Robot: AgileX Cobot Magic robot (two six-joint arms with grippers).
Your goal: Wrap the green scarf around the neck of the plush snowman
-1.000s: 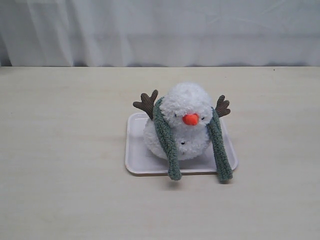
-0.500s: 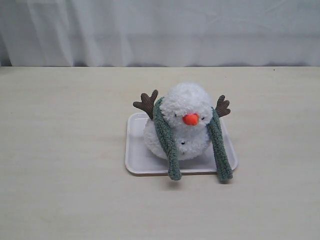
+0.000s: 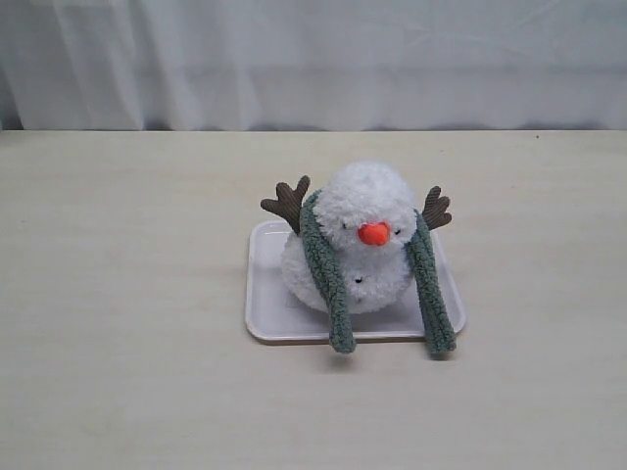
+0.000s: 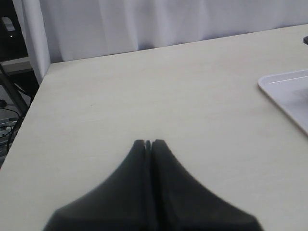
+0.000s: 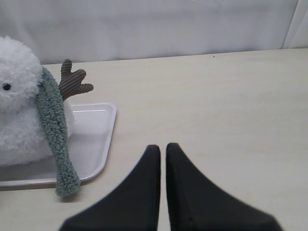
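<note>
The plush snowman [image 3: 358,211] is pictured upright on a white tray [image 3: 266,305] near the middle of a pale desk [image 3: 127,294], with a white curtain [image 3: 313,59] drawn behind. The green scarf [image 3: 326,274] is draped about the neck [image 3: 364,258]. Its two ends are hung down the front uncrossed, one on either side of the orange nose [image 3: 373,233], and their tips reach past the tray's front edge. Brown twig arms [image 3: 288,202] are spread out to both sides. The left hand [image 4: 148,143] is seen pressed shut and empty over bare desk well away from the tray. The right hand [image 5: 162,149] is drawn to a thin slit with nothing held, well above the desk and away from the tray.
</note>
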